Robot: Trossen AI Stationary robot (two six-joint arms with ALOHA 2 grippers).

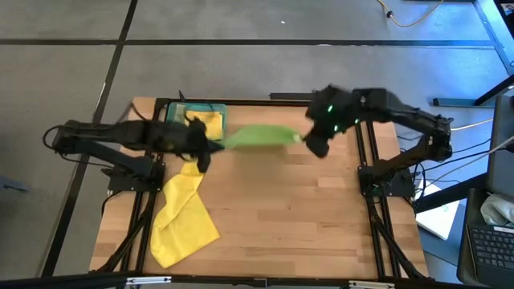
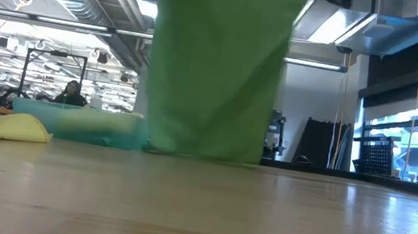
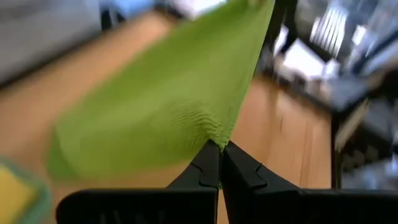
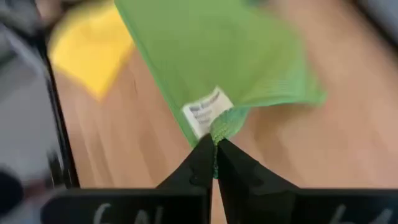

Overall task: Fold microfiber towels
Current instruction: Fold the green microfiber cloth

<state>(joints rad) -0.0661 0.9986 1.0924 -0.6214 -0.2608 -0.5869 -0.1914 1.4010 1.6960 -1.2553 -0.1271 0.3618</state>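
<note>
A bright green microfiber towel (image 1: 259, 135) hangs spread between my two grippers over the far half of the table. My left gripper (image 1: 215, 147) is shut on its left top corner, and my right gripper (image 1: 304, 139) is shut on its right top corner. In the low view the green towel (image 2: 215, 69) hangs as a flat sheet. Its lower edge (image 2: 204, 157) is down near the tabletop, and I cannot tell whether it touches. A yellow towel (image 1: 183, 217) lies crumpled on the table's left side. My left gripper pinches one top corner of the green towel (image 3: 217, 138) between its two fingertips, slanting downward from the table's left. The cloth runs away from the fingers in a taut top edge and hangs below it. My right gripper pinches the other top corner (image 4: 222, 129), beside the white label (image 4: 205, 111), between its fingertips. It comes steeply from above on the table's right. The cloth bunches at the tips and spreads out below them.
A translucent teal tray (image 1: 171, 111) stands at the far left with another yellow cloth (image 1: 207, 123) in it. The table's middle and right are bare wood (image 1: 305, 217). Black frame rails (image 1: 371, 201) run along both sides.
</note>
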